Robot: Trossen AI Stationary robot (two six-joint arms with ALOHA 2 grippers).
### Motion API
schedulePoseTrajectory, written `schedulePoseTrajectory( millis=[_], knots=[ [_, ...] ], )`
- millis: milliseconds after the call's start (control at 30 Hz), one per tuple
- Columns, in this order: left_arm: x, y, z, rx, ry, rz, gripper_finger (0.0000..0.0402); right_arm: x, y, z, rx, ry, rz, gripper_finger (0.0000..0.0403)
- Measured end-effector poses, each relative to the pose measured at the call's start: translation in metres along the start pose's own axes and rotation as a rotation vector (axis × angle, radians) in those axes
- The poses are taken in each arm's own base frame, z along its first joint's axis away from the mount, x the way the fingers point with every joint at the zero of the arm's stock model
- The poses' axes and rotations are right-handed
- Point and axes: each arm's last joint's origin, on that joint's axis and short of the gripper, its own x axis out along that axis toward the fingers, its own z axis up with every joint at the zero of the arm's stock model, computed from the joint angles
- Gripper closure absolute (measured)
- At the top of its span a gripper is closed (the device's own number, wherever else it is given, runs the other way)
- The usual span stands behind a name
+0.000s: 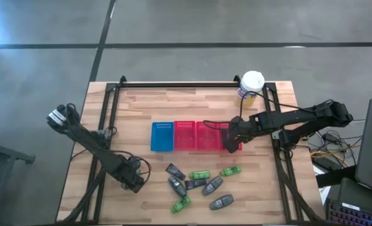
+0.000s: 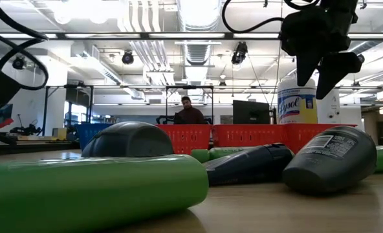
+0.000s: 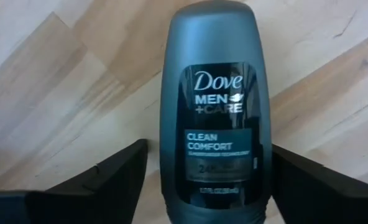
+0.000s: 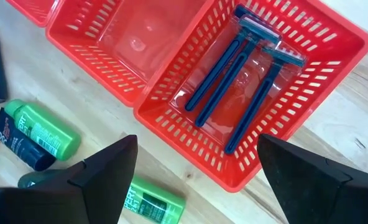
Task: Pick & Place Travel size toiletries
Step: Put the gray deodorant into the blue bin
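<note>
Pale striped-wood desk (image 1: 142, 107); one blue mesh tray (image 1: 162, 136) left of red mesh trays (image 1: 195, 135); dark blue razors (image 4: 246, 81) in the rightmost; bright green bottles (image 1: 199, 174) among grey oval bottles (image 1: 212, 185).

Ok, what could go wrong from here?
1. The left gripper's open jaws straddle the grey Dove bottle lying on bare wood; its rounded body might slip or roll as they close.
2. The right gripper hangs with jaws open over the red tray holding the razors; coming lower, it could catch the mesh wall.
3. The loose bottles lie close together, so picking one may nudge its neighbours.
</note>
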Motion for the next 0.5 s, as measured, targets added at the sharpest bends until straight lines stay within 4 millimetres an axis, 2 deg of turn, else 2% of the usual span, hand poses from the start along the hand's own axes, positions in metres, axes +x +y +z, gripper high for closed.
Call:
schedulePoseTrajectory(
  millis=[233,300,500],
  knots=[
    [-0.001,-0.002,-0.001,0.015,0.004,-0.03,0.019,0.0,0.0,0.0,0.018,-0.004,0.002,0.0062],
    [-0.007,-0.007,-0.001,0.03,-0.048,-0.113,0.0191,-0.001,0.0,0.001,0.025,-0.015,0.008,0.0056],
    [-0.05,-0.004,0.007,-0.061,-0.345,-0.368,0.0191,-0.013,-0.002,0.002,0.072,-0.094,0.057,0.0046]
  ],
)
